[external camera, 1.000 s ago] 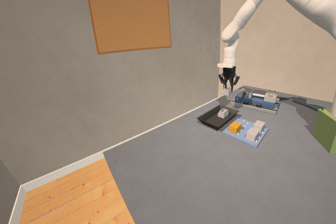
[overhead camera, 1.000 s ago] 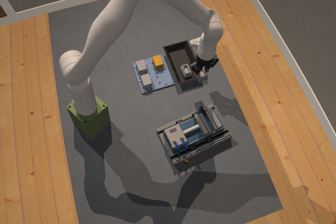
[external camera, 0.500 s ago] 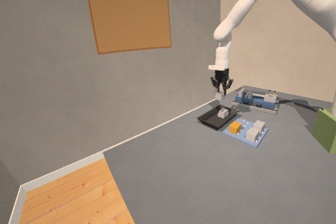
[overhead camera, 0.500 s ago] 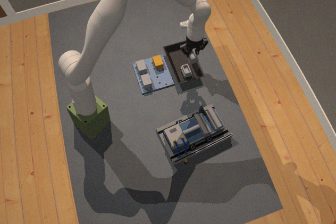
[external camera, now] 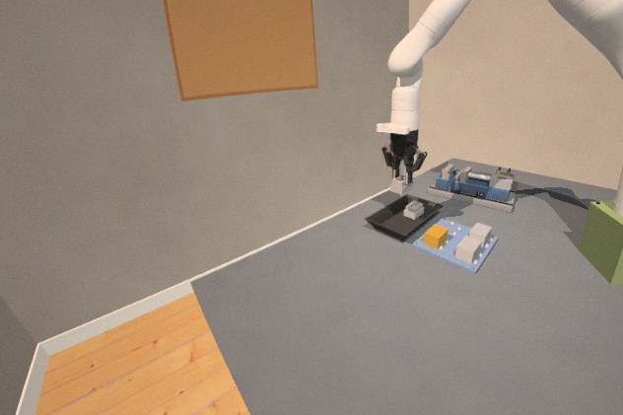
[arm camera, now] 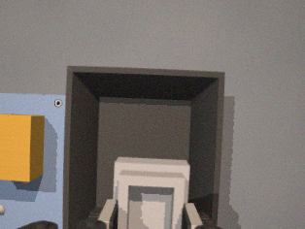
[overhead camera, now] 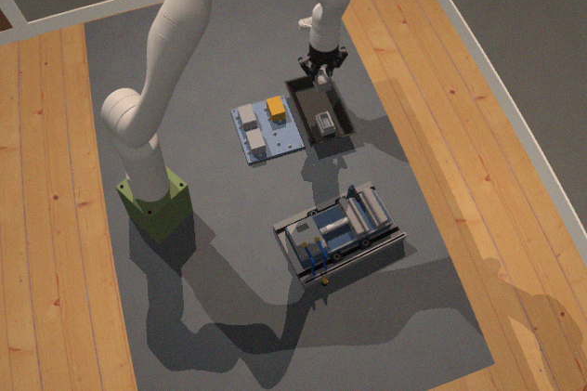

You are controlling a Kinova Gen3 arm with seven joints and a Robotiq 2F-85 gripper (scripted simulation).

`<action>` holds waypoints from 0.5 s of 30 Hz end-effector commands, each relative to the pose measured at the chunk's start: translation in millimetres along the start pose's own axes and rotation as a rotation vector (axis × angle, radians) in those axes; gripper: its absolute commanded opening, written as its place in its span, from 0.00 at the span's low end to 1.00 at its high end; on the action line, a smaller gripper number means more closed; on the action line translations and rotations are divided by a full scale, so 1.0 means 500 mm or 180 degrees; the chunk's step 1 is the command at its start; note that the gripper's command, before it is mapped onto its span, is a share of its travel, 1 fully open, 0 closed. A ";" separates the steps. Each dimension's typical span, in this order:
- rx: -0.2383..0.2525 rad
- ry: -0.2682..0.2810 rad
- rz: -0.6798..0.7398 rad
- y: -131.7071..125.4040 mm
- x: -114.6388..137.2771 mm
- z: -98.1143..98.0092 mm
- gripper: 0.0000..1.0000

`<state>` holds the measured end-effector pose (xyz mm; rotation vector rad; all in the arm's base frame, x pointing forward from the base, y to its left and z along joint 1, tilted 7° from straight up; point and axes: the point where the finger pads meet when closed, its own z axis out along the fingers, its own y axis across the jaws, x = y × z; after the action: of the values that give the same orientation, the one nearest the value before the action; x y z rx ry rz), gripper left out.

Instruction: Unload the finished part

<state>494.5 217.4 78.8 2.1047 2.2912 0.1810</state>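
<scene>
My gripper (overhead camera: 322, 75) (external camera: 401, 177) (arm camera: 151, 213) is shut on the finished part (overhead camera: 323, 84) (external camera: 398, 185) (arm camera: 152, 166), a light grey block whose pocket faces up. It holds the part upright in the air above the end of the black tray (overhead camera: 307, 98) (external camera: 384, 229) (arm camera: 206, 121) that is farther from the vise. The other finished part (overhead camera: 325, 123) (external camera: 414, 209) sits in the tray at the end nearer the vise; it cannot be made out in the wrist view. The vise (overhead camera: 303, 240) (external camera: 465, 189) shows no part between its jaws.
Beside the tray lies a light blue plate (overhead camera: 280, 151) (external camera: 448, 253) (arm camera: 29, 104) with small pins, a yellow block (overhead camera: 275, 108) (external camera: 435, 236) (arm camera: 16, 147) and two plain grey blocks (overhead camera: 246, 116) (overhead camera: 255, 141) (external camera: 480, 233) (external camera: 468, 247). The tray's raised walls stand around its floor.
</scene>
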 end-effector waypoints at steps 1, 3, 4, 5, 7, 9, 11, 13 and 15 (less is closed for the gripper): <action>-0.0009 0.0009 -0.0037 -0.007 0.026 -0.003 0.00; -0.0010 0.0010 -0.0033 -0.010 0.035 -0.004 0.00; -0.0011 0.0011 -0.0031 -0.011 0.039 -0.004 0.00; -0.0011 0.0011 -0.0029 -0.012 0.042 -0.004 0.00; -0.0012 0.0012 -0.0026 -0.014 0.048 -0.005 0.00; -0.0012 0.0013 -0.0025 -0.016 0.051 -0.005 0.00; -0.0012 0.0013 -0.0023 -0.016 0.054 -0.005 0.00; -0.0013 0.0013 -0.0023 -0.017 0.055 -0.005 0.00; -0.0013 0.0013 -0.0023 -0.017 0.055 -0.005 0.00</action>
<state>483.4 242.5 80.8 2.0989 2.2972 0.1863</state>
